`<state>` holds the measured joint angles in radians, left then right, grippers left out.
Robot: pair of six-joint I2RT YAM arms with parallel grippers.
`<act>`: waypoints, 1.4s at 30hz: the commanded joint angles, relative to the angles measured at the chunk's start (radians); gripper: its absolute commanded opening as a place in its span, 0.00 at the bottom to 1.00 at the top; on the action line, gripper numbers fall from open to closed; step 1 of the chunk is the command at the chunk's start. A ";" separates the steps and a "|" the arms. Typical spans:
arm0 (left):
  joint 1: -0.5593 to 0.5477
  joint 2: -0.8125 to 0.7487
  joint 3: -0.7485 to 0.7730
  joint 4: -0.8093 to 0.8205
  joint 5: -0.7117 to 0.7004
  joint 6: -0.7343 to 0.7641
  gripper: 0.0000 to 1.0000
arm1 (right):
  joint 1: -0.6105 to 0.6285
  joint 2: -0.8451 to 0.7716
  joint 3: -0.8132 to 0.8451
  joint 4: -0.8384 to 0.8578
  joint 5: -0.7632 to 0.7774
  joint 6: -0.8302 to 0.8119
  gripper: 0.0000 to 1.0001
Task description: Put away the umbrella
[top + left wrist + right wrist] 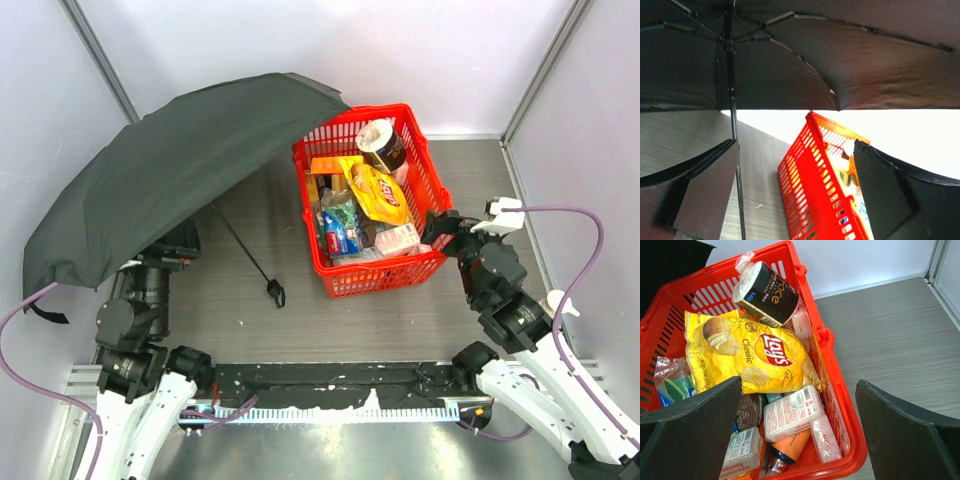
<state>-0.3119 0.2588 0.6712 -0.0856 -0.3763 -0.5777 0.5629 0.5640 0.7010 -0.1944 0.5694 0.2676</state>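
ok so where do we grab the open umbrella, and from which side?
Probably the thin shaft of the umbrella, between canopy and handle. It's bare and slants down to the table, and the open left gripper sits right beside it, so come from the left, jaws across it.

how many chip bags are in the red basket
1: the yellow Lay's bag lies on top of the other items in the red basket. Others may be hidden underneath.

Overhead view, two wrist close-ups, basket [385, 275] shared
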 commanded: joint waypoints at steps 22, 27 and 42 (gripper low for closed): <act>0.007 0.268 -0.423 0.306 -0.084 -0.425 1.00 | 0.006 0.214 0.130 -0.026 -0.380 0.102 0.96; 0.075 0.587 -0.355 0.548 0.058 -0.432 1.00 | 0.051 0.290 0.201 -0.080 -0.388 0.096 0.96; 0.247 0.896 -0.167 0.787 0.372 -0.393 0.83 | 0.529 0.562 0.492 -0.129 -0.021 0.085 0.96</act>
<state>-0.0757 1.1126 0.4313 0.6044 -0.0818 -1.0130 0.9909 1.0634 1.1324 -0.3378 0.3798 0.3416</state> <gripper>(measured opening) 0.894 0.958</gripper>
